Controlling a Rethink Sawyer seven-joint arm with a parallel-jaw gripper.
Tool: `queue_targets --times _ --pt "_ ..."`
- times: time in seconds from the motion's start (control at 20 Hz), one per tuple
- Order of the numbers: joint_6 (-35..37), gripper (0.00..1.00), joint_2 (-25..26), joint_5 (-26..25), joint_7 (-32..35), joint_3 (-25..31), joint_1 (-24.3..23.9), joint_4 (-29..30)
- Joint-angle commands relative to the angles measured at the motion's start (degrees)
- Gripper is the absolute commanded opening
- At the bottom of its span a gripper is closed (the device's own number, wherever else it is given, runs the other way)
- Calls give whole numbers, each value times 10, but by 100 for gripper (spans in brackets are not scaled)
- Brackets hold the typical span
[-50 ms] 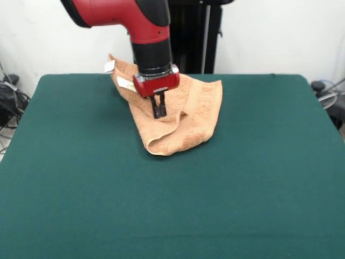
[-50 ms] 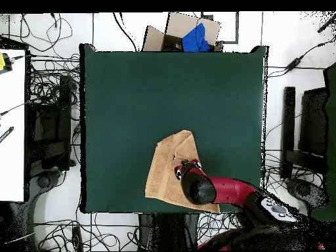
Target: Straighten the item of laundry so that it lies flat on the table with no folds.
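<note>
The item of laundry (image 1: pixel 194 108), a light orange-tan towel, lies crumpled and folded over on itself near the far edge of the green table (image 1: pixel 161 205). A white label (image 1: pixel 126 83) shows on its raised left part. My gripper (image 1: pixel 158 112) points straight down into the towel's middle. Its black fingers are close together with their tips in a fold of the cloth. In the overhead view the towel (image 2: pixel 167 170) reaches the table's (image 2: pixel 164 92) bottom edge. There the red arm covers its right part, and the gripper itself is partly hidden under the wrist.
A cardboard box (image 2: pixel 187 33) holding something blue stands beyond the table's top edge in the overhead view. Cables lie on the floor around the table. A white surface (image 2: pixel 10 118) runs along the left.
</note>
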Motion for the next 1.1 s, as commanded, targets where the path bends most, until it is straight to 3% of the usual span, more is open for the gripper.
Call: queue_targets --times 0.05,1.1 --pt "-20 0 62 -16 74 36 -1 -69" --pt "114 0 45 -30 -23 90 -36 -119"
